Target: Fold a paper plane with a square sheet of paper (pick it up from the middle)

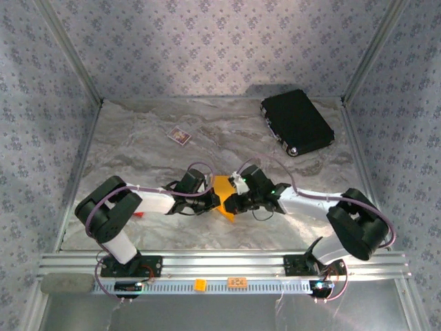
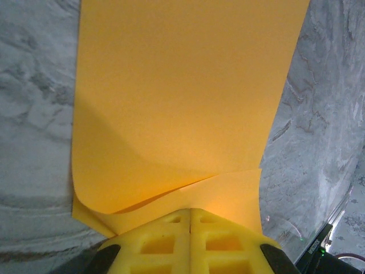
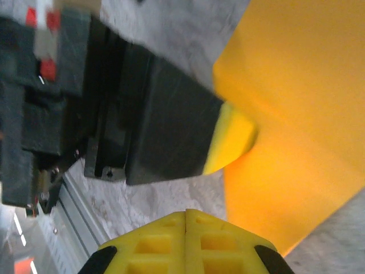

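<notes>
We see the square sheet of paper (image 1: 222,193) on the marbled desk (image 1: 138,155), near the front edge and between the two arms, which reach in from either side and meet over it. It is orange-yellow and no longer flat. In the left wrist view the paper (image 2: 188,97) stretches away from the camera, with its near edge lifted and curled over a lower layer.

The left claw (image 2: 190,214) is clenched, its yellow fingers pressed together with just a thin seam between them. Their tips sit right at the near edge of the folded paper. We cannot tell whether any paper is pinched in that seam. From the right wrist we see one yellow fingertip (image 3: 231,140) of that claw touching the edge of the sheet (image 3: 296,114).

The right claw (image 3: 186,216) is also clenched, fingers closed against each other with nothing visible between them. It sits just beside the paper's edge, over bare desk.

A black case (image 1: 298,123) lies at the far right of the desk, and a small card (image 1: 179,135) lies toward the back, just left of centre, both well apart from the paper.
</notes>
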`<state>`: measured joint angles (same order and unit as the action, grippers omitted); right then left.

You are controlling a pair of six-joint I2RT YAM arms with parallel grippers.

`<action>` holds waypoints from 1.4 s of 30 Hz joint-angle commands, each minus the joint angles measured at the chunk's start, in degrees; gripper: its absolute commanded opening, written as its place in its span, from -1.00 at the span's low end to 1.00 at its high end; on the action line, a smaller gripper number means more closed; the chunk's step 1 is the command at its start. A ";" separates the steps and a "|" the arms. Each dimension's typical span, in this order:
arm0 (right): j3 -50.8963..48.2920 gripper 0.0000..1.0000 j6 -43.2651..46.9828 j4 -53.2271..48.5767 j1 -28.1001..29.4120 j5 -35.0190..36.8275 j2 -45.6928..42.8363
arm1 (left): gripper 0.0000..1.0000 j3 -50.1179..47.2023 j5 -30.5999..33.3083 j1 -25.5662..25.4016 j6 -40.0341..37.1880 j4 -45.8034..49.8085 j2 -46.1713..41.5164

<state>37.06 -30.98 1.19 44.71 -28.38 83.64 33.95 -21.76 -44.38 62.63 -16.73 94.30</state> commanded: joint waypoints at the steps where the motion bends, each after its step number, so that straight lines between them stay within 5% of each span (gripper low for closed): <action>1: 1.42 -0.92 -1.19 -1.19 1.33 -1.18 1.99 | -1.00 -1.02 2.42 -0.24 -0.60 1.95 0.53; 17: 4.56 -0.93 0.84 -5.61 4.08 3.82 10.23 | -1.00 -1.00 2.51 -0.26 -0.62 2.28 0.53; 35: -3.35 -0.84 -2.96 -0.57 2.09 -2.52 5.17 | -1.00 -1.00 2.94 -0.22 -0.68 2.76 1.02; 42: 1.41 -0.82 -2.47 -5.45 2.05 -1.40 2.26 | -1.00 -0.73 2.77 -0.26 -0.77 2.77 1.07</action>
<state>35.24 -33.26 -0.03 46.94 -29.63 86.83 33.95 -21.58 -44.38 62.63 -16.75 94.30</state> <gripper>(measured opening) 0.088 0.041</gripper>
